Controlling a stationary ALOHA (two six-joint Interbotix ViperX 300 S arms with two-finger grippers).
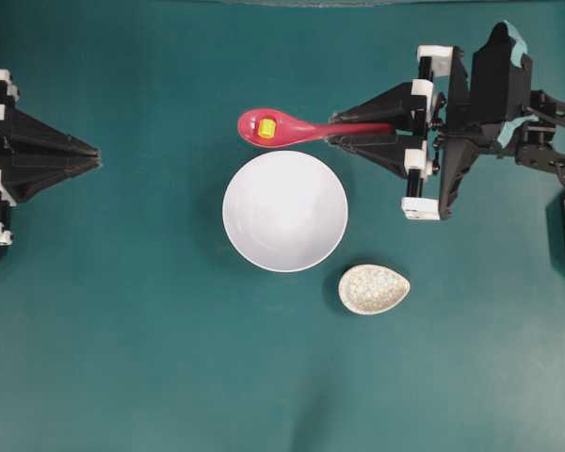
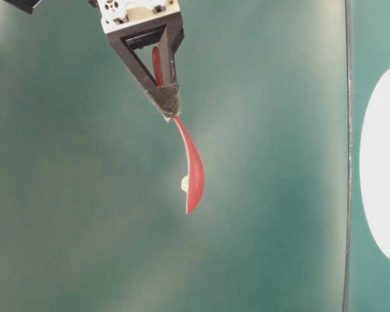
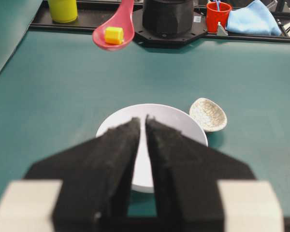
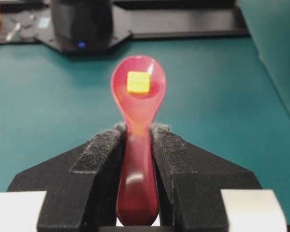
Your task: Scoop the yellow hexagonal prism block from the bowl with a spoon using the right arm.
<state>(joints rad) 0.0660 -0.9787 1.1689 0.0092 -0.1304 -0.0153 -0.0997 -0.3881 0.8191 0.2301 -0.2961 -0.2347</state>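
Teal mat [image 1: 122, 358], right pincer [image 1: 331, 133] clamped on spoon [image 1: 282, 127] above it, left pincer [image 1: 96, 156] closed.

The glossy pink-red soup spoon [image 1: 282, 127] carried a tiny bright yellow block [image 1: 266, 128]. The large round bowl [image 1: 284, 211] was plain white. The small egg-shaped dish [image 1: 374, 288] was cream with grey speckling. The surface [image 1: 122, 330] was dark teal. The right hand [image 4: 137, 133] was black with white brackets.

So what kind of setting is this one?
Likely a robotics lab bench: a teal mat, two fixed arms, and props like a white bowl and a spoon in the right hand.
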